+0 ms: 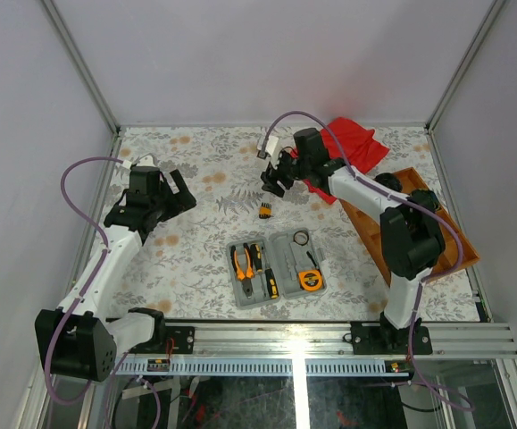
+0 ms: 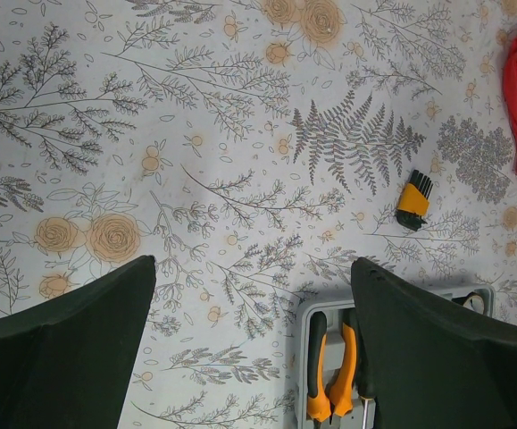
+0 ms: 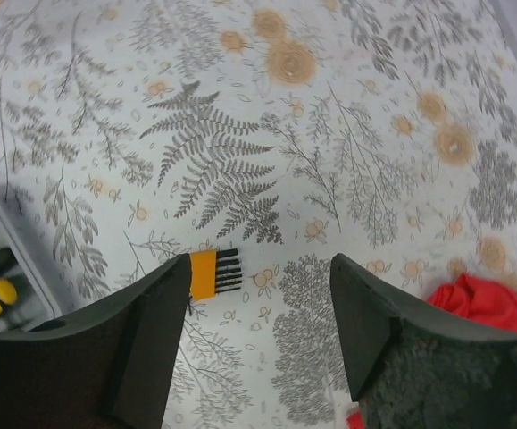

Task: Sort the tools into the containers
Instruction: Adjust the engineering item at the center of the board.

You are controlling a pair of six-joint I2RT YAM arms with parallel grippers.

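Orange-black bit [image 1: 265, 211] lies loose on the table just beyond the grey case [image 1: 287, 259].
Left claw [image 2: 254, 273] and right claw [image 3: 260, 268] both spread apart, empty.

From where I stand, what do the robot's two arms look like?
Both the left arm and right arm are white tubes joined by chunky black joints. Lilac cables loop beside them: the left cable, the right cable. Each arm ends in two broad, dark, blunt jaws.
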